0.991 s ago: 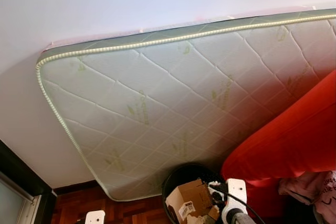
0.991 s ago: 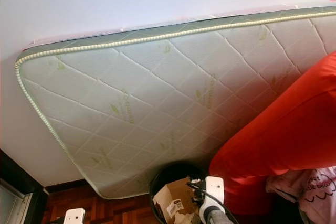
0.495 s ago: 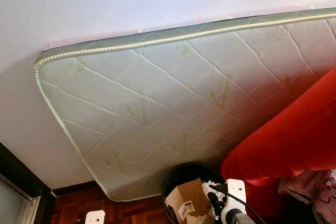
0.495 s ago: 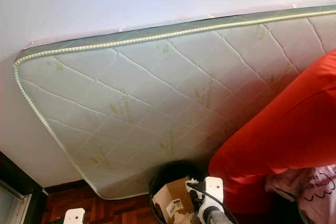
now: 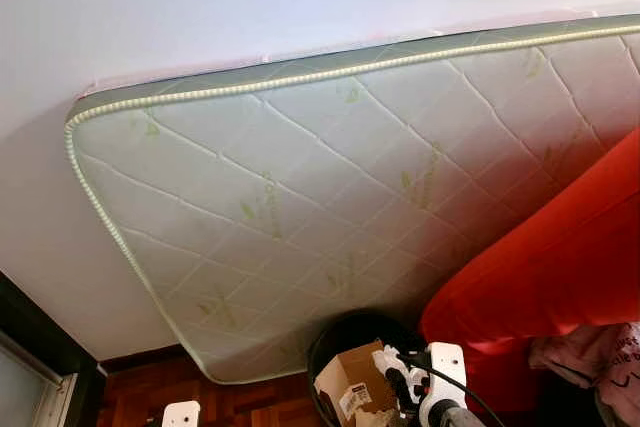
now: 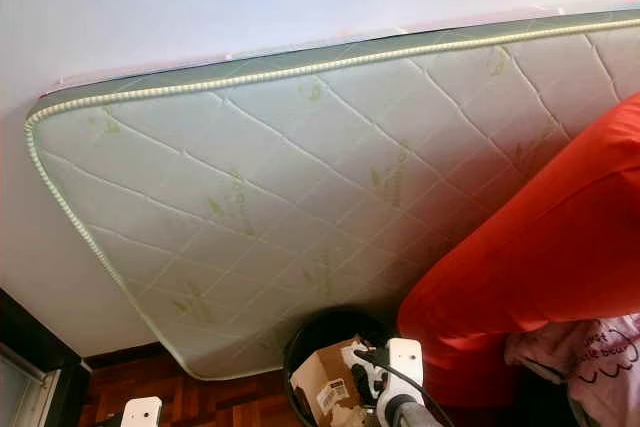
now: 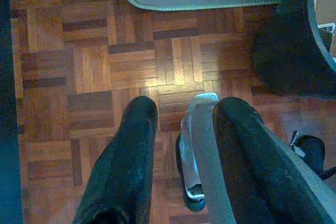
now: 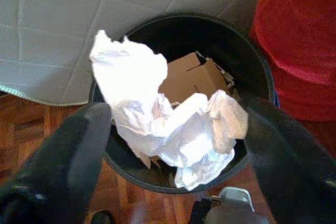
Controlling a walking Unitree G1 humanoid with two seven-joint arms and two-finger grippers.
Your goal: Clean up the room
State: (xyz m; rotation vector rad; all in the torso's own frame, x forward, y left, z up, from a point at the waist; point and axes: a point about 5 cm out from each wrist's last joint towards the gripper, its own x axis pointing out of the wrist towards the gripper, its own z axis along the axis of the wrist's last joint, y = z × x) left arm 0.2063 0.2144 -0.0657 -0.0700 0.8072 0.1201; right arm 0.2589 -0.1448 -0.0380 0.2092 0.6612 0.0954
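A crumpled white paper wad point(image 8: 157, 114) hangs between the wide-apart fingers of my right gripper point(image 8: 176, 111), directly over a round black bin point(image 8: 252, 66). The jaws stand open and the wad looks loose, its edge blurred. A cardboard box point(image 8: 191, 77) lies inside the bin. From the head, the bin point(image 5: 345, 332) sits at the bottom middle with the box point(image 5: 350, 377) in it, and the right gripper point(image 5: 400, 379) is just above its rim. My left gripper point(image 7: 184, 108) hangs open over the parquet floor point(image 7: 94, 66) with nothing in it.
A quilted white mattress point(image 5: 330, 197) leans on the white wall behind the bin. A big red cushion point(image 5: 540, 257) presses against the bin's right side, with pink clothing point(image 5: 600, 357) below it. A dark door frame point(image 5: 30, 337) stands at the far left.
The right gripper's fingers have spread apart over the bin, and the white wad has shifted a little to the left. The left arm has not moved.
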